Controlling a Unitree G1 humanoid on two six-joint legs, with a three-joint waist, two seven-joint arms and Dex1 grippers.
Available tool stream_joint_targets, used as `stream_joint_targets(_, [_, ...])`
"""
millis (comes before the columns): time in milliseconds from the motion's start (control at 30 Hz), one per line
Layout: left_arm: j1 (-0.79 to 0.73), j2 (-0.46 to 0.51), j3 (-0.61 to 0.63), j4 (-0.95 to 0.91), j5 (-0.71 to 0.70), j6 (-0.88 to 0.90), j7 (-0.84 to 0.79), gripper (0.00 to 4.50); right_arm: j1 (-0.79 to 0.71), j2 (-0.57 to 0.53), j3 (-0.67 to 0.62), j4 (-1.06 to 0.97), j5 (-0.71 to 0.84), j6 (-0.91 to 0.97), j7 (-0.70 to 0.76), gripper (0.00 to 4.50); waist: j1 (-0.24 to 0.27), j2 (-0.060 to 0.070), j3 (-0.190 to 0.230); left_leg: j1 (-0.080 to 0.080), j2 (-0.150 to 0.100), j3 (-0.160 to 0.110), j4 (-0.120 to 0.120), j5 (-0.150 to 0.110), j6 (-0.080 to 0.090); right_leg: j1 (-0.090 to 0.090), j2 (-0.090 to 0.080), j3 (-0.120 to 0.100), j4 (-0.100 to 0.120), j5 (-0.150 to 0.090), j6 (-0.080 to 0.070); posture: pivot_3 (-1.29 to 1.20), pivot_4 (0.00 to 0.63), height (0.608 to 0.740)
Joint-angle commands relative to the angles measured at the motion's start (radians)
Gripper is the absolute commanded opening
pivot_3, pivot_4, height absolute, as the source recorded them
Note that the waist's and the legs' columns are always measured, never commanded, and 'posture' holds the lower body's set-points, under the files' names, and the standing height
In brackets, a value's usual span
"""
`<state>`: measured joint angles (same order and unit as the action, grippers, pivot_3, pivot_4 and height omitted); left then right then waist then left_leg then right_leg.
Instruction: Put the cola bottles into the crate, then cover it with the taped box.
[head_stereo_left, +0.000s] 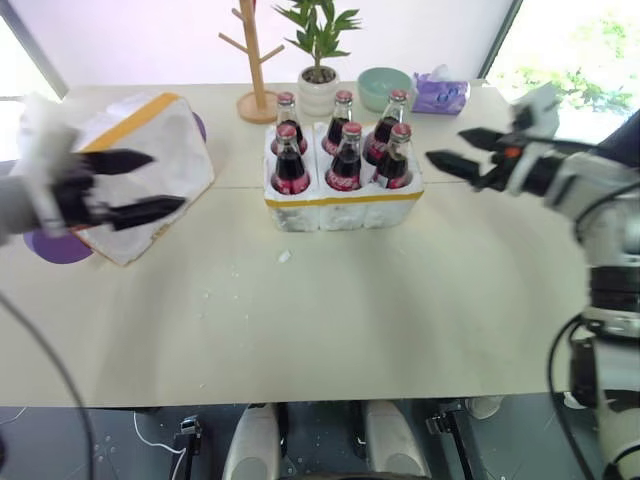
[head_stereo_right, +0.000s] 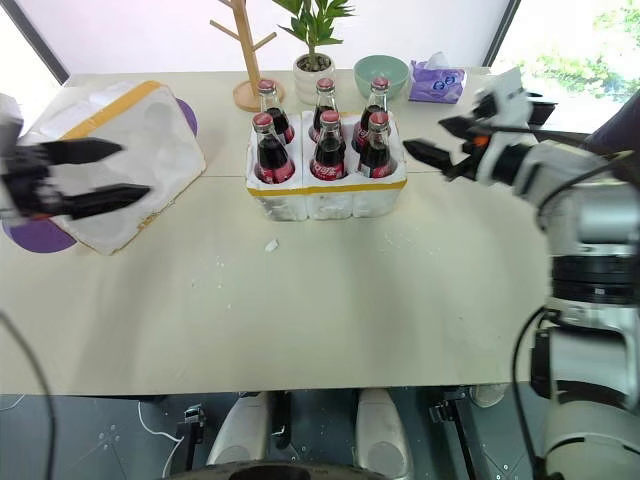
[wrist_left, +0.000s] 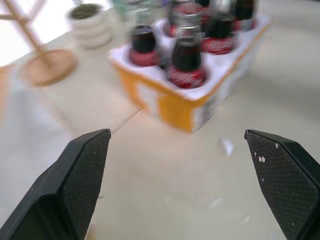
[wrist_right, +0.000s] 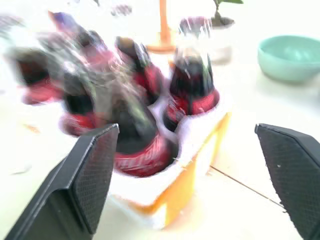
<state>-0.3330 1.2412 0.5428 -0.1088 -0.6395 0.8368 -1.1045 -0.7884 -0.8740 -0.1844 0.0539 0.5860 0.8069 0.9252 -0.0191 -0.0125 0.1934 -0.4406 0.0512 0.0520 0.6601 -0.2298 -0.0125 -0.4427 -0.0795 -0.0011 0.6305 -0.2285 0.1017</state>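
On the table (head_stereo_left: 400, 300), six cola bottles (head_stereo_left: 347, 160) apparently fill the crate (head_stereo_left: 343, 208); left gripper (head_stereo_left: 140, 186) and right gripper (head_stereo_left: 452, 150) spread.

You're looking at glossy glass on the cola bottles (head_stereo_left: 346, 158), dark and shiny, with smooth red caps. The crate (head_stereo_left: 342, 205) holding them is matt white foam, grainy, banded in slick yellow tape. Left of the crate, the taped box (head_stereo_left: 150, 170) shows that same chalky foam and shiny tape. Your table (head_stereo_left: 330, 310) is matt, pale, smooth. Behind the crate: bare wooden stand (head_stereo_left: 259, 60), glazed ceramic bowl (head_stereo_left: 384, 88). Fingertips (wrist_left: 82, 182) carry textured matt black plastic.
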Motion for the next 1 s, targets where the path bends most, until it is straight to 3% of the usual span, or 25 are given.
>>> stream_joint_targets(33, [0.088,0.09,0.136,0.134,0.085,-0.066,-0.118,4.5,-0.001,-0.074,-0.041,-0.124,0.094,0.053,0.104,4.45,-0.002,0.0,0.0,0.001,0.0,0.0,0.0,0.0,0.0,0.0,0.0,0.0,0.0,0.0,-0.001,0.0,0.15,0.74])
stream_joint_targets(200, [0.176,0.187,0.122,0.421,0.216,-0.222,-0.217,4.5,-0.028,-0.137,-0.067,-0.214,0.199,0.126,0.17,4.45,0.0,0.0,0.0,0.002,0.001,0.002,0.001,0.0,-0.001,0.0,-0.002,0.0,-0.001,-0.002,-0.004,0.0,0.15,0.74])
stream_joint_targets(333, [0.169,0.246,-0.028,0.575,0.294,-0.367,-0.287,4.5,-0.031,-0.142,-0.046,-0.241,0.197,0.116,0.168,4.45,0.003,0.0,0.0,-0.001,0.0,0.004,0.001,0.0,-0.001,-0.002,-0.004,0.0,-0.001,-0.002,-0.005,0.0,0.15,0.74])
stream_joint_targets(433, [-0.009,0.236,-0.22,0.701,0.381,-0.475,-0.278,4.5,-0.026,-0.145,-0.051,-0.278,0.219,0.119,0.174,4.45,0.009,0.0,0.0,-0.002,0.0,0.004,0.001,0.0,-0.001,-0.004,-0.004,0.0,-0.001,-0.002,-0.005,0.0,0.15,0.74])
stream_joint_targets(533, [-0.276,0.154,-0.408,0.832,0.498,-0.534,-0.291,4.5,-0.027,-0.147,-0.065,-0.326,0.249,0.136,0.161,4.45,0.014,-0.001,0.0,-0.003,0.0,0.004,0.001,0.0,-0.001,-0.004,-0.003,0.0,-0.001,-0.002,-0.005,0.0,0.15,0.74])
stream_joint_targets(667, [-0.499,0.08,-0.552,0.998,0.626,-0.604,-0.315,4.5,-0.018,-0.154,-0.088,-0.368,0.287,0.159,0.136,4.45,0.015,-0.002,-0.001,-0.003,0.0,0.005,0.003,0.0,-0.001,-0.002,-0.002,0.0,0.001,0.001,0.0,0.0,0.15,0.74])
stream_joint_targets(800, [-0.638,0.026,-0.638,1.138,0.721,-0.676,-0.317,4.5,0.007,-0.16,-0.11,-0.398,0.309,0.166,0.111,4.45,0.009,-0.002,-0.001,-0.003,0.0,0.005,0.003,0.0,0.0,-0.002,-0.002,0.0,0.001,0.001,0.0,0.0,0.15,0.74])
stream_joint_targets(1000, [-0.779,-0.054,-0.672,1.279,0.787,-0.725,-0.283,4.5,0.057,-0.167,-0.143,-0.436,0.333,0.174,0.07,4.45,0.011,-0.003,-0.001,-0.003,0.0,0.004,0.004,0.0,0.0,-0.002,-0.002,0.0,0.001,0.001,0.0,0.0,0.15,0.74])
